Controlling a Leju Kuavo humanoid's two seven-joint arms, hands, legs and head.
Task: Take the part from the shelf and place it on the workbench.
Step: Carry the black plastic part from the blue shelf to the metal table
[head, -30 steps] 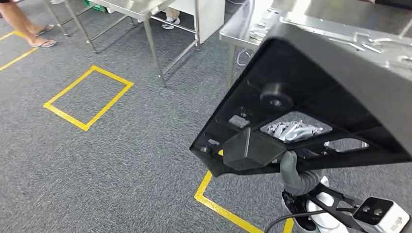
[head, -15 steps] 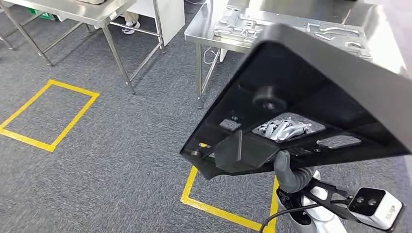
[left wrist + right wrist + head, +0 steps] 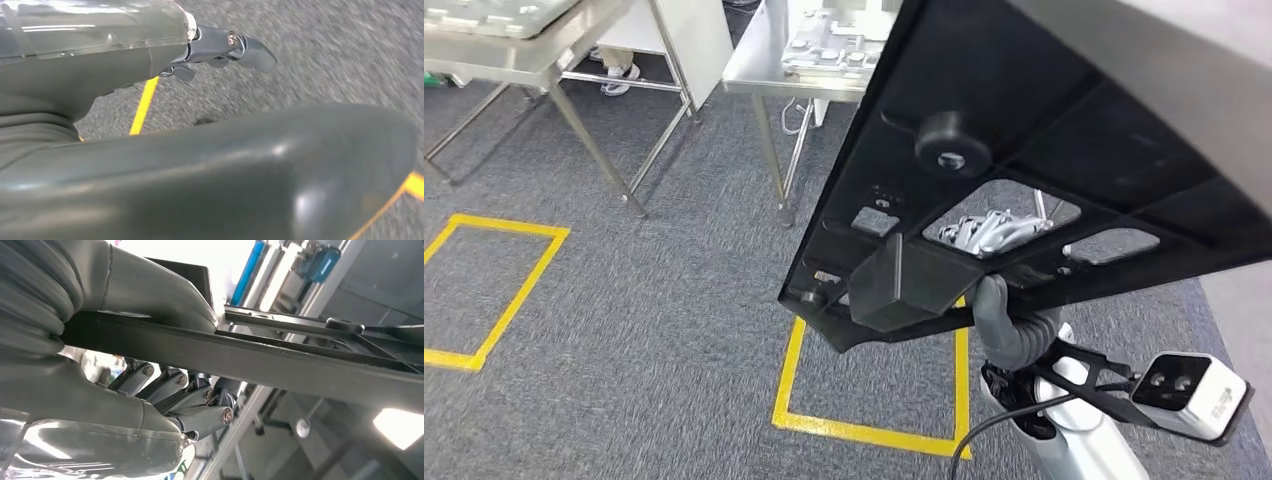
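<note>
Our view has swung toward the workbench (image 3: pixel 754 75), so our right hand (image 3: pixel 1009 335), fingers clamped on the part (image 3: pixel 1044 130), nears delivery; left-hand (image 3: pixel 220 50) fingers unclear.

Head view high, downward over carpet (image 3: pixel 624 330); wrist views close behind each hand (only the left on carpet).

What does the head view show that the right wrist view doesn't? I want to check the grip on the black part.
Head view alone: the workbench ahead, yellow floor tape and the part's broad underside. Right wrist view alone: the right hand up close, thumb on one face of the part's flat edge, fingers on the other. Both show that hand holding the part.
</note>
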